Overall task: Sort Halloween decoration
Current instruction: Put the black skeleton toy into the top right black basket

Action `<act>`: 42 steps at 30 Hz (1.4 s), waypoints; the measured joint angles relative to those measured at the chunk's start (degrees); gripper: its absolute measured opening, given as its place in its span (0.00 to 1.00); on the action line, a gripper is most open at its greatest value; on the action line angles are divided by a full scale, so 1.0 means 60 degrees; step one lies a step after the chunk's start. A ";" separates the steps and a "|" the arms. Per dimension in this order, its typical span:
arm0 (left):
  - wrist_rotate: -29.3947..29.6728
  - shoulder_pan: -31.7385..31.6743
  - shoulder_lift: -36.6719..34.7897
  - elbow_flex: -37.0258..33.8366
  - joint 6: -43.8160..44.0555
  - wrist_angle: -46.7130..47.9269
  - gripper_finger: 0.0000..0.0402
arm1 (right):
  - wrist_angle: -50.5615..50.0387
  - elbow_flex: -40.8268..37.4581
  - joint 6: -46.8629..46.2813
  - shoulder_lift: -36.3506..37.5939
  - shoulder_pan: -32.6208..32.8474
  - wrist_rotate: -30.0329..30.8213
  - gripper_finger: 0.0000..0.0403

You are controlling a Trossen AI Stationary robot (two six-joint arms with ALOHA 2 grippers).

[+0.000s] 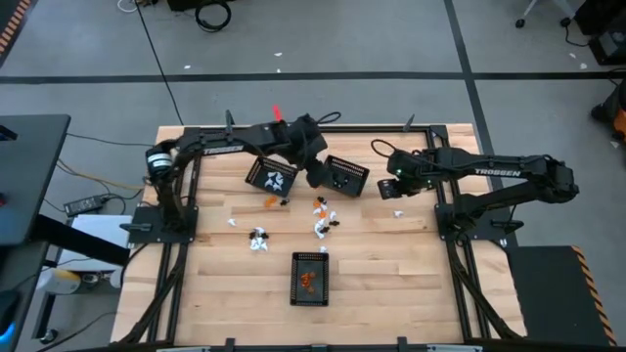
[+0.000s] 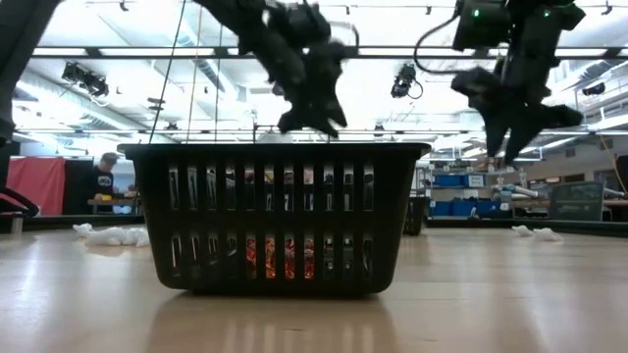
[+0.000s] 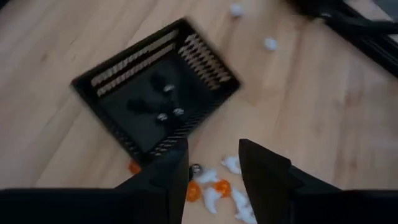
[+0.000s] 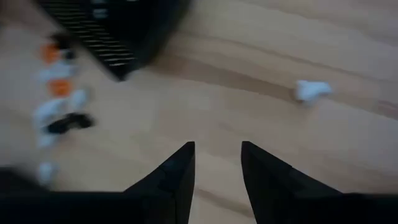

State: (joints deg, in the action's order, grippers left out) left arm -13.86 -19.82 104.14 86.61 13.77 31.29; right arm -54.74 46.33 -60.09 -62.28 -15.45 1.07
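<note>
grey floor (image 1: 323,49) with dark tape lines, black cables; ceiling strip lights (image 2: 118,59); blue bins (image 2: 461,181) on far shelves.

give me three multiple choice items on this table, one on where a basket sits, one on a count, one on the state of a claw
1. Where is the basket with orange trinkets?
A. nearest the table's front edge, apart from both arms
B. under the right arm
C. off the table

2. How many black mesh baskets are on the table?
A. one
B. three
C. five

3. What is the right claw doing?
A. gripping a basket
B. holding an orange trinket
C. empty, fingers apart over bare wood

Key: 1 A, the high view shows it alone near the front edge; 2 B, that one plus two farther back; 3 C, the right wrist view shows nothing between its fingers.
</note>
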 joint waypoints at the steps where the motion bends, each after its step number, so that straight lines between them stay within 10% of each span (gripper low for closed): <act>1: 0.0002 0.0094 -0.0162 0.0000 -0.0184 -0.0027 0.36 | -0.0174 0.0000 0.0039 -0.0061 -0.0089 0.0089 0.33; 6: -0.0217 0.0361 -0.0786 -0.0495 -0.0238 -0.0294 0.36 | -0.0127 0.0000 0.0618 -0.0552 -0.0589 0.0052 0.37; 21: -0.6216 0.0317 -0.2452 -0.4229 0.3581 -0.1518 0.35 | 0.0633 0.0004 0.1545 -0.2485 -0.1194 -0.4677 0.43; 32: -0.4438 0.1051 -0.4718 -0.5874 0.2021 -0.2222 0.35 | 0.2305 0.0214 0.1489 -0.2566 0.0143 -0.4119 0.43; 42: -0.1742 0.2133 -0.7078 -0.8380 0.3206 -0.2434 0.35 | 0.4500 0.1635 0.3775 -0.4520 0.2892 -0.0039 0.43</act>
State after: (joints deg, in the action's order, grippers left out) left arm -24.31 -7.02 61.67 36.33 33.01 16.68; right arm -27.74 56.13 -37.44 -89.41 1.90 0.83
